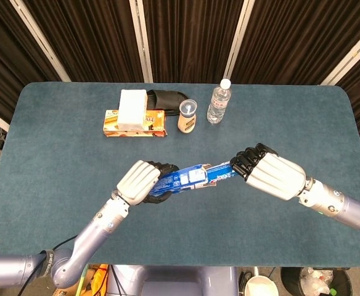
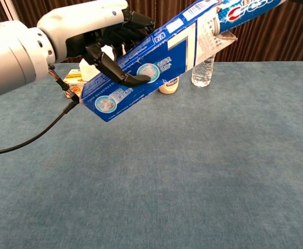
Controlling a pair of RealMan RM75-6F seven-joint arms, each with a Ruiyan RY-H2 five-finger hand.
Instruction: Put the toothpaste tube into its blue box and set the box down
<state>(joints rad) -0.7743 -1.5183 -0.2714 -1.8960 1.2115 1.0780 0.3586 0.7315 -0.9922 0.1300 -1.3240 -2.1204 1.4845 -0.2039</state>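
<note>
My left hand [image 1: 141, 181] grips the blue box [image 1: 179, 181] in the air above the table's front middle. In the chest view the left hand [image 2: 97, 28] wraps the blue box [image 2: 146, 72], which tilts up to the right with its open end at the top. My right hand [image 1: 266, 172] holds the toothpaste tube [image 1: 220, 174] by its far end. The tube's cap end has gone into the box's open mouth, and the toothpaste tube [image 2: 242, 9] sticks out at the top of the chest view. The right hand itself is outside the chest view.
Along the far side of the blue table [image 1: 57, 142] stand an orange carton [image 1: 135, 123] with a white box [image 1: 132, 108] on it, a black object [image 1: 166, 97], a small capped jar [image 1: 187, 116] and a water bottle [image 1: 218, 102].
</note>
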